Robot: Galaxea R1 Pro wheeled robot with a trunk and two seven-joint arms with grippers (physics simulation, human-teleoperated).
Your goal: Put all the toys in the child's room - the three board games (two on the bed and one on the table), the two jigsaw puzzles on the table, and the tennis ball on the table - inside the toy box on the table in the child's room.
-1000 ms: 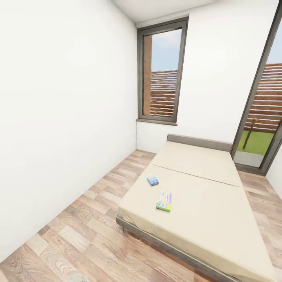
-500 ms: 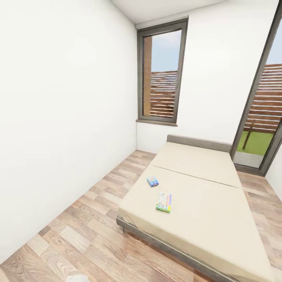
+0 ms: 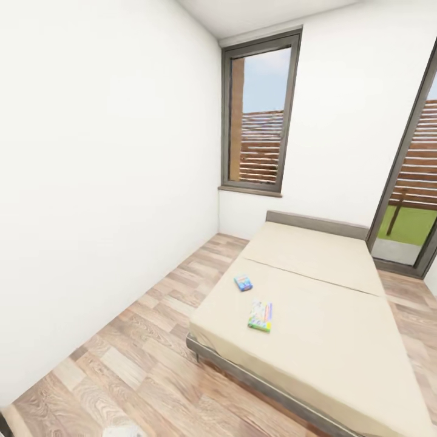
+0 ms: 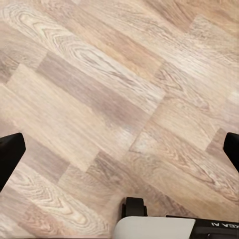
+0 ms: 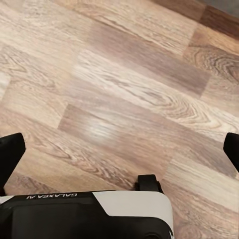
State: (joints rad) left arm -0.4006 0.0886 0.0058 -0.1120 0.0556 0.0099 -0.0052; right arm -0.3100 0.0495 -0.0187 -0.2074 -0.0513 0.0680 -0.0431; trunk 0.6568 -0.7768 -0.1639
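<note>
Two board games lie on the beige bed (image 3: 328, 285) in the child's room: a small blue square one (image 3: 243, 283) and, nearer the foot, a longer white-green one (image 3: 260, 316). Both rest flat near the bed's left side. My left gripper (image 4: 119, 149) hangs open over the wood-plank floor, its black fingertips (image 4: 10, 154) far apart with nothing between them. My right gripper (image 5: 119, 152) is open in the same way above the floor. The table, toy box, jigsaw puzzles and tennis ball are out of view.
A white wall (image 3: 91, 182) runs along the left, with a strip of plank floor (image 3: 145, 358) between it and the bed. A tall dark-framed window (image 3: 261, 121) stands behind the low headboard (image 3: 315, 223). A glass door (image 3: 413, 200) is at the right.
The whole picture has shifted a little to the right and down, so the camera has moved. The two board games lie where they were on the bed.
</note>
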